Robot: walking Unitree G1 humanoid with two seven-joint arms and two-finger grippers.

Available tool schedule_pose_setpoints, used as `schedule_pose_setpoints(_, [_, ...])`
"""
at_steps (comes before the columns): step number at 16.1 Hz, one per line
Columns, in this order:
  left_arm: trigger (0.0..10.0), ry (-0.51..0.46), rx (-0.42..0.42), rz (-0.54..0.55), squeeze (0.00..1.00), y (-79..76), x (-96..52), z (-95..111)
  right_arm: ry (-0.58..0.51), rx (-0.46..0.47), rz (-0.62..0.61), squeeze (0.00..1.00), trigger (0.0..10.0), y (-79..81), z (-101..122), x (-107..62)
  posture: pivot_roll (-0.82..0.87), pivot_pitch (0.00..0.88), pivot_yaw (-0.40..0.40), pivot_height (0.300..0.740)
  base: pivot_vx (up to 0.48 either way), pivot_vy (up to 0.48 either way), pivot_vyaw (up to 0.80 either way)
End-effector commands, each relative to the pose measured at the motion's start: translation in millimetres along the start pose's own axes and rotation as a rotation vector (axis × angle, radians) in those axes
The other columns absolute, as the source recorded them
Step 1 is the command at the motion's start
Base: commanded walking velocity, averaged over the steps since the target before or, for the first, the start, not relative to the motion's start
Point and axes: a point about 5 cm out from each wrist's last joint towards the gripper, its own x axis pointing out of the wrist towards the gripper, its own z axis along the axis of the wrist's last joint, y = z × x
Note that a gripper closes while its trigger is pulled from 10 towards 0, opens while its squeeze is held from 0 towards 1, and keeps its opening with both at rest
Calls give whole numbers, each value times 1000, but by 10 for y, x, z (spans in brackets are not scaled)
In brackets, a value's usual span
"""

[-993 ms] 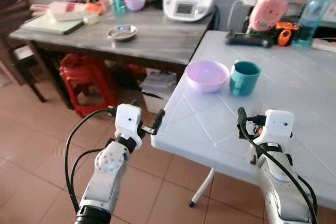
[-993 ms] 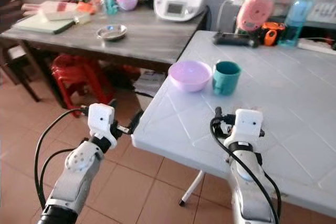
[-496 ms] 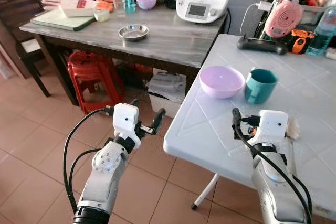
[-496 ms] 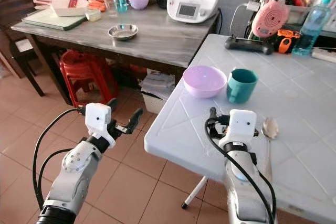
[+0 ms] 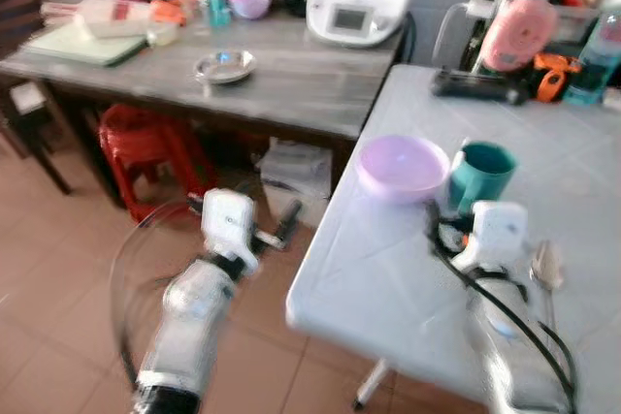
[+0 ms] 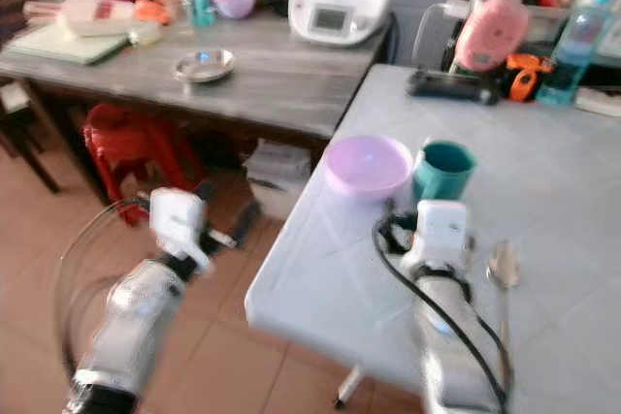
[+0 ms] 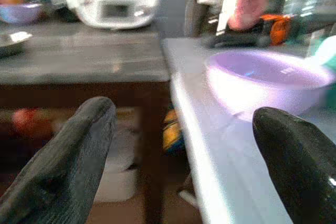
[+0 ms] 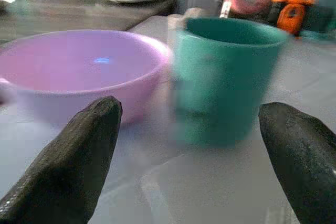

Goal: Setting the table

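White table [image 6: 582, 191] corner juts over tiled floor [image 5: 58, 269]. Lilac bowl [image 6: 368, 164] and teal cup [image 6: 442, 170] touch near its edge, spoon [image 6: 502, 265] at 4 o'clock. Right gripper [image 8: 189, 156] spread before the cup; left gripper [image 7: 178, 145] spread, off-table. Grey sideboard [image 5: 291, 75] at 11 o'clock.

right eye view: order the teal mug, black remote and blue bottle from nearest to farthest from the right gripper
From the right gripper, open over the white table:
1. Teal mug, just ahead, beside the purple bowl.
2. Black remote, at the table's far edge.
3. Blue bottle, far right corner.
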Motion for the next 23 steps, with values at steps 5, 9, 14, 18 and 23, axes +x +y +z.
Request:
schedule_pose_setpoints(5, [10000,-19,28,-12,0,75,-54,64,-87,-44,72,0,10000,167,163,-9,-62,10,38,740,51,0,0])
schedule_pose_setpoints(9, [10000,-4,54,-299,0,-134,-134,64,-105,-88,127,0,10000,214,206,-25,-63,12,35,740,0,0,0])
schedule_pose_setpoints(14, [10000,40,63,-389,0,-103,-177,31,-101,-215,279,0,10000,226,275,45,-72,21,37,740,0,0,0])
schedule_pose_setpoints(18, [10000,37,45,-404,0,-120,-168,28,-27,-300,398,0,10000,181,272,168,-86,28,31,740,0,0,0])
schedule_pose_setpoints(23, [10000,37,50,-388,0,-64,-155,26,60,-413,572,0,10000,93,329,437,-87,29,27,740,0,0,0])
